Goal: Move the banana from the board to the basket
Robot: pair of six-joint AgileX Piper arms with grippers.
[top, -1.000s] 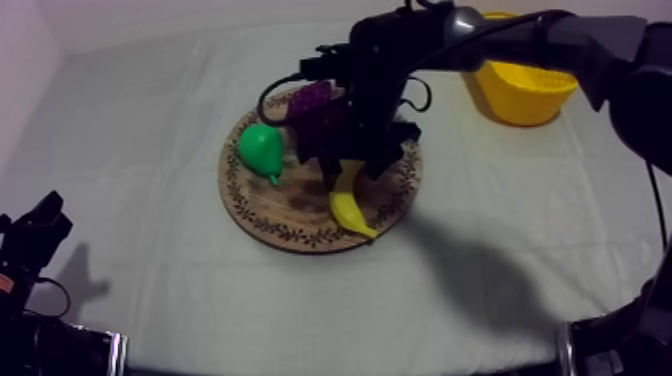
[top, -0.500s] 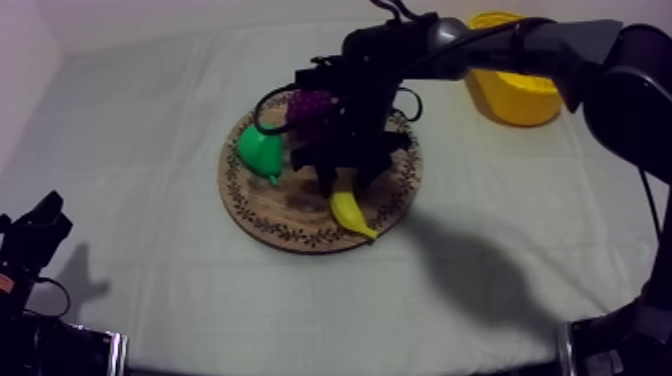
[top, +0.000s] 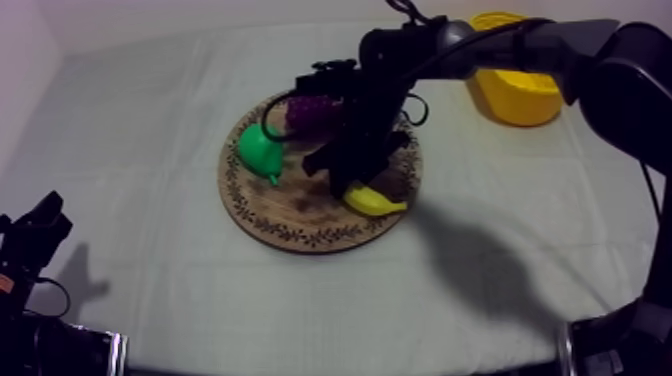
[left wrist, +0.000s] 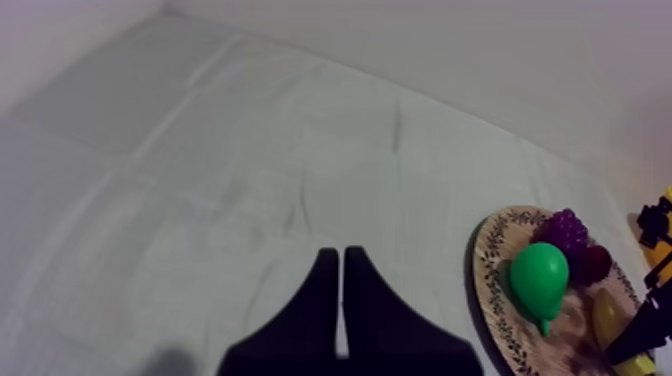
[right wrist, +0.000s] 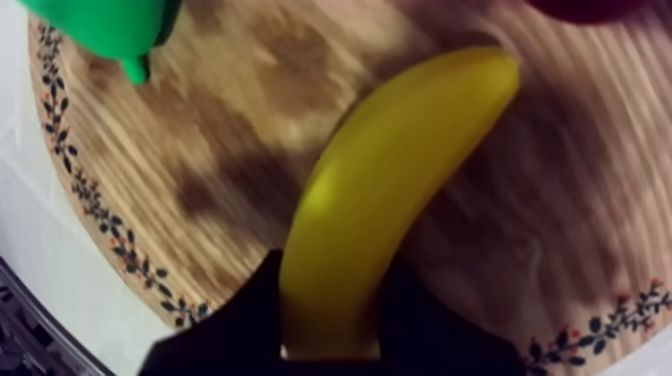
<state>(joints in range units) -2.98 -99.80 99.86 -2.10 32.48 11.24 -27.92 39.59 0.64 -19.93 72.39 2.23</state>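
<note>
While the right claw point(top: 362, 178) clamps one end of the banana point(top: 377, 200) over the wooden board point(top: 262, 215), beside pear point(top: 260, 152) and grapes point(top: 310, 110), the left claw point(left wrist: 342, 258) rests pinched to a narrow wedge above bare tabletop point(left wrist: 250, 150). Yellow basket point(top: 515, 97) sits well apart from the board.

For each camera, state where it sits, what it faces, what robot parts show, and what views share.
Top view: overhead, slanting down on the round wooden board; right gripper there, left gripper low.
Left wrist view: on left arm, facing across the cloth to the board; shut fingers.
Right wrist view: close over the board; fingers grip the yellow toy banana.
All share the green toy pear.
</note>
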